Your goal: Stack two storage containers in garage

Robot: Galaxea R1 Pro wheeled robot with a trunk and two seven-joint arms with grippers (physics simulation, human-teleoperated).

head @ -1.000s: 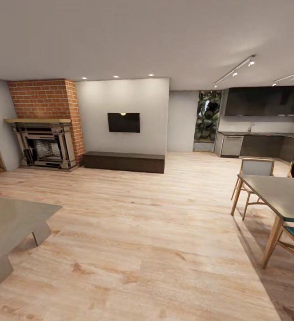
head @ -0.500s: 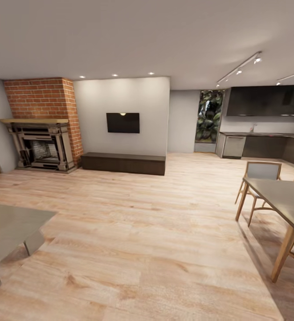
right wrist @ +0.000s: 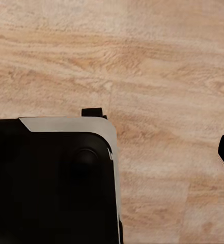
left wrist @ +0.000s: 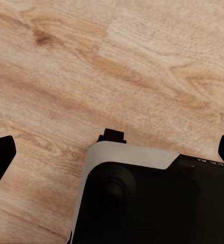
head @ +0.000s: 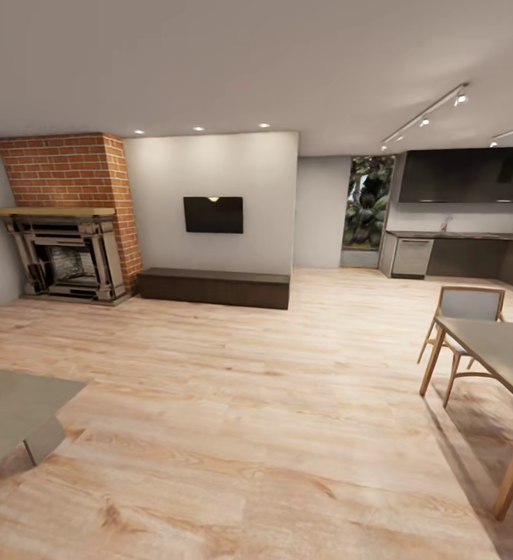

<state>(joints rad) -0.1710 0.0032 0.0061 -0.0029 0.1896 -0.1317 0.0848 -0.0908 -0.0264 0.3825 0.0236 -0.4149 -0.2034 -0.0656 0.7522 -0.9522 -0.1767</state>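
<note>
Hanging spread apart, left fingers [left wrist: 1, 152] frame bare wood floor [left wrist: 142, 61].

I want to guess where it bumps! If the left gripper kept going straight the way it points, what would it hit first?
Probably the light wood plank floor. The left gripper points down at it, fingers spread wide, nothing between them. The robot's own dark base sits nearby, so depth is uncertain.
</note>
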